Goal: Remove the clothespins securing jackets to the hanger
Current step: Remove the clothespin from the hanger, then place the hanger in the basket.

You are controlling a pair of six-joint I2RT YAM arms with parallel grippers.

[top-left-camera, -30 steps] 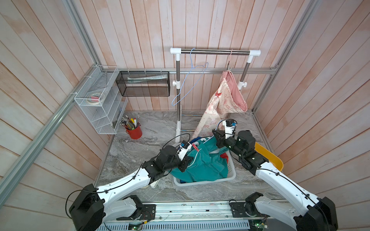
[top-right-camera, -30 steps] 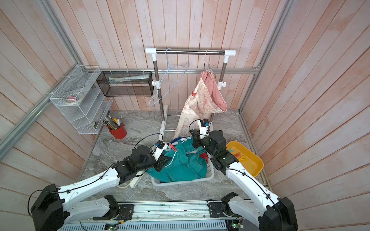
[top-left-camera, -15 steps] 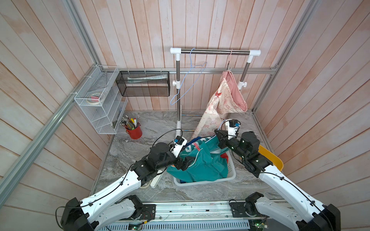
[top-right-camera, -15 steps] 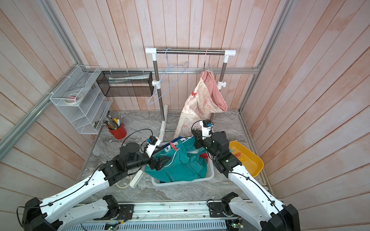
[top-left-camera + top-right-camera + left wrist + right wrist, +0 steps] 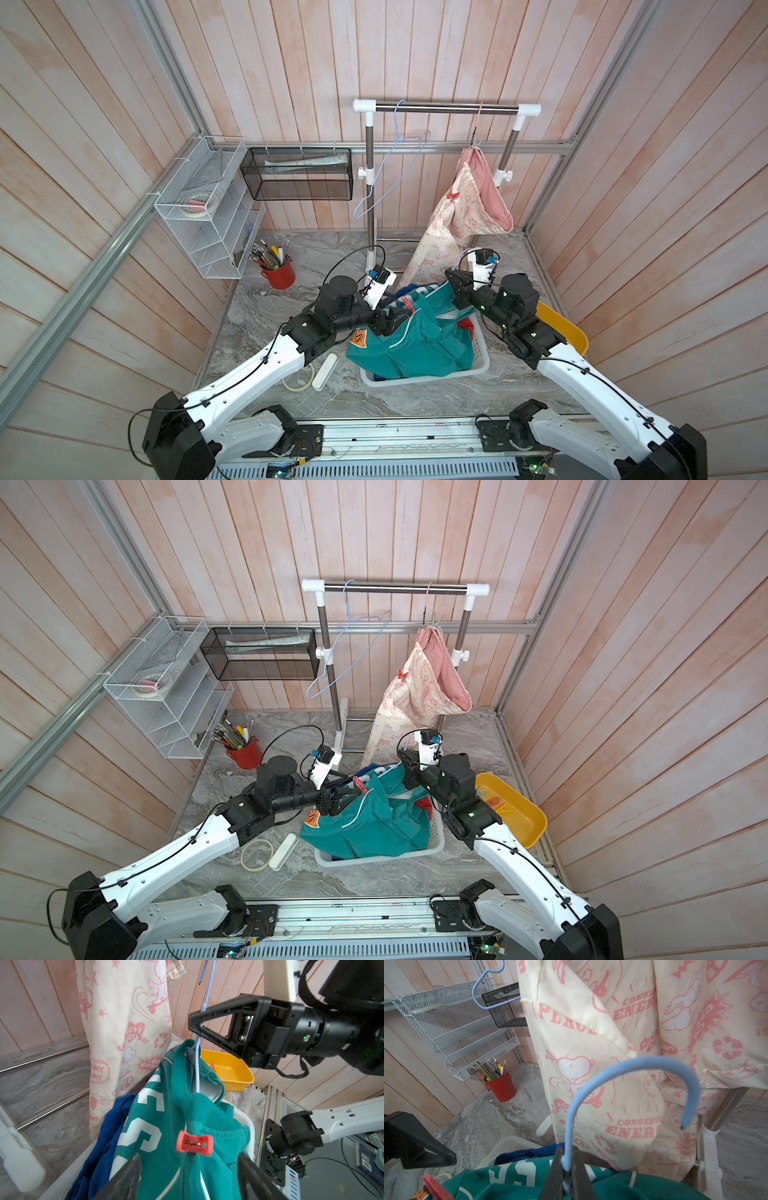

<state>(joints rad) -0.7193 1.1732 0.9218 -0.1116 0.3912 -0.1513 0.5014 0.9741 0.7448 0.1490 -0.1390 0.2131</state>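
Coral clothespin on teal jacket — left gripper wider than before

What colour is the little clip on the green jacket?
Red-coral; the clothespin on the teal jacket shows best in the left wrist view.

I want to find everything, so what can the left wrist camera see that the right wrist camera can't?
Only the left wrist view shows the yellow tray. Only the right wrist view shows the red pencil cup, the white wire shelf and the black mesh basket. Both show the right pincer shut on the blue hanger, the teal jacket, the cream printed jacket and a red clothespin on the teal jacket.
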